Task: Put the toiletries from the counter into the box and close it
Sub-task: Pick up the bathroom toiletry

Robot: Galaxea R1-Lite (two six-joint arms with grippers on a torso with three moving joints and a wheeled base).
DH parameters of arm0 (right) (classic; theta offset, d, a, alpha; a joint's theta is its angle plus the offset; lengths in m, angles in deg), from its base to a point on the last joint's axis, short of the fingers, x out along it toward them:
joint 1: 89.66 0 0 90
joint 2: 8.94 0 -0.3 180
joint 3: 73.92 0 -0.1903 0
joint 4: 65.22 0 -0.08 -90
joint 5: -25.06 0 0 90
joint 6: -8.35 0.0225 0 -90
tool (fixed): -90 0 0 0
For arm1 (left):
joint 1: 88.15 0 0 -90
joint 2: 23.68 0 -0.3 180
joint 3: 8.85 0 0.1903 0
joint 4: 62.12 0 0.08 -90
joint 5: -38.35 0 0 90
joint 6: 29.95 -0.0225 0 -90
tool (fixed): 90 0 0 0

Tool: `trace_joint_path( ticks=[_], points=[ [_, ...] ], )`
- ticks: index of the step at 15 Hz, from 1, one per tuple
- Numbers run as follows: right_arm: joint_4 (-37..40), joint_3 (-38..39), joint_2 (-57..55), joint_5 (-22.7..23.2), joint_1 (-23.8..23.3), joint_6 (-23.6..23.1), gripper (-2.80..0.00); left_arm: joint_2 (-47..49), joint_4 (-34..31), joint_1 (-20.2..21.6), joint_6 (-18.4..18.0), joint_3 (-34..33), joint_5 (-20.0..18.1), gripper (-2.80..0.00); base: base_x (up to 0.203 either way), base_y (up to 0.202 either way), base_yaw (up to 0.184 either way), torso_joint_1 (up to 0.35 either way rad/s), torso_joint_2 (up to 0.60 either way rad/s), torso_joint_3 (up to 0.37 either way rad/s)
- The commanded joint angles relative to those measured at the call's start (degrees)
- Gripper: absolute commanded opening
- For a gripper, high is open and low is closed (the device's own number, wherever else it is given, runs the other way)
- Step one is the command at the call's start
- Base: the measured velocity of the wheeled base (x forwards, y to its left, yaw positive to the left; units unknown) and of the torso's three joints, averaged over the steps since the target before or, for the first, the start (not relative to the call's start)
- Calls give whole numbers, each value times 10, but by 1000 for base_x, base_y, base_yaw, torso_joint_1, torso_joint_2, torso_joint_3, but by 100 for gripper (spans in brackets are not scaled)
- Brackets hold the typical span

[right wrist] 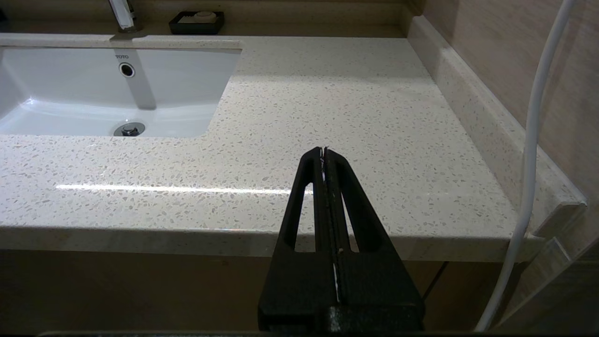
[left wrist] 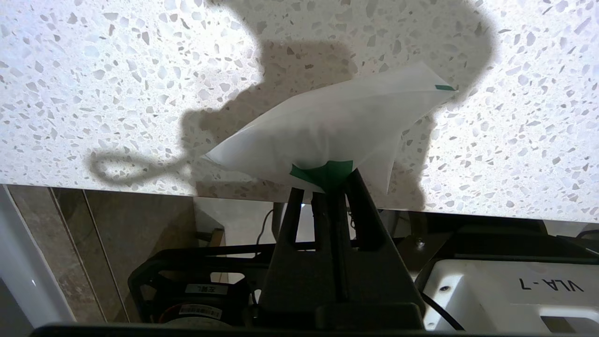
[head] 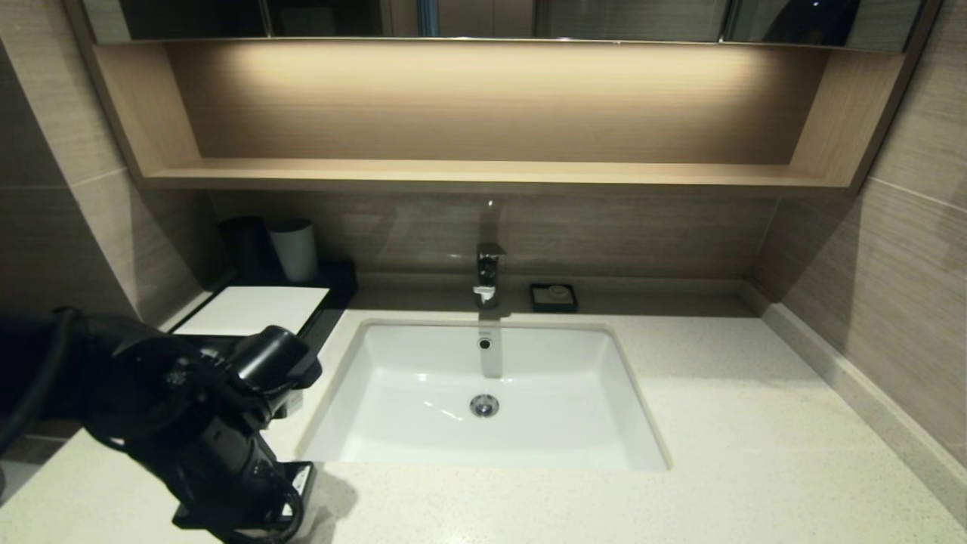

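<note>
My left gripper (left wrist: 330,183) is shut on the small square white sachet (left wrist: 327,124), pinching it at the green label on its edge. The sachet hangs tilted just above the speckled counter (left wrist: 93,70), close to the front edge. In the head view the left arm (head: 196,423) covers the sachet, at the counter's front left. Behind the arm at the left stands the black box (head: 332,291) with its white top panel (head: 253,308); its drawer front is hidden by the arm. My right gripper (right wrist: 324,151) is shut and holds nothing, in front of the counter's right front edge.
The white sink basin (head: 378,423) sits in the middle of the counter, with the faucet (head: 488,272) behind it. A black soap dish (head: 554,297) is beside the faucet. A dark cup (head: 245,245) and a grey cup (head: 295,249) stand behind the box. A white cable (right wrist: 531,154) hangs at the right.
</note>
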Motion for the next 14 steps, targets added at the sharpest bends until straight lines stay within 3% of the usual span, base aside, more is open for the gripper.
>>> trace_joint_path(
  ticks=[1, 11, 14],
  points=[
    [0, 1, 1, 0, 0, -1, -280, -14, -2, 0, 2, 1, 0, -280, 0, 0, 0, 0, 0, 0],
    [0, 1, 1, 0, 0, 0, -280, -80, -9, 0, 1, 39, 3, -280, 0, 0, 0, 0, 0, 0],
    [0, 1, 1, 0, 0, 0, -280, -83, -34, 0, 0, 64, 24, -280, 0, 0, 0, 0, 0, 0]
  ],
)
